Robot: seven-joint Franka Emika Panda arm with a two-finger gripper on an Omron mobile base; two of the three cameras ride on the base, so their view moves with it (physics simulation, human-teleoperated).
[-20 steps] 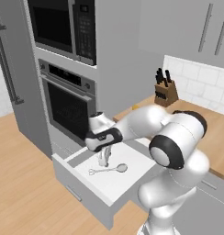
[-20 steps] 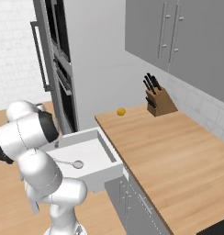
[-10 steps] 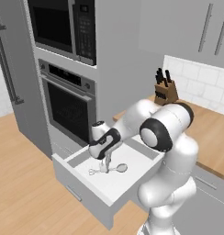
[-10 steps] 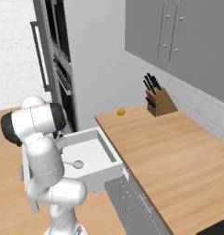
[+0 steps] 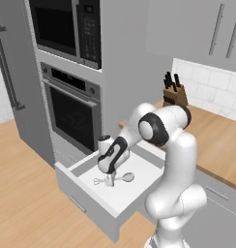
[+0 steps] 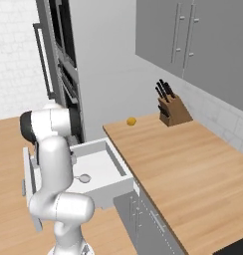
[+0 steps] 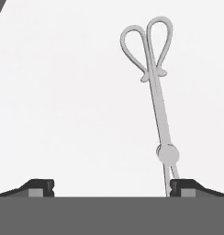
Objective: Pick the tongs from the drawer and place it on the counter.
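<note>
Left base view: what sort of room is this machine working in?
A home-style kitchen, computer-rendered: a built-in oven with a microwave above it, a knife block on a wooden counter, and an open drawer.

Drawer (image 5: pixel 86 186) pulled out, open above; low walls ring white floor. Tongs (image 7: pixel 156 98) lie by right finger (image 7: pixel 187 187); floor elsewhere bare.

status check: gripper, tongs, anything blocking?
Gripper open, low inside the drawer. Tongs flat on drawer floor, shaft by one fingertip, not gripped. Nothing in the way.
</note>
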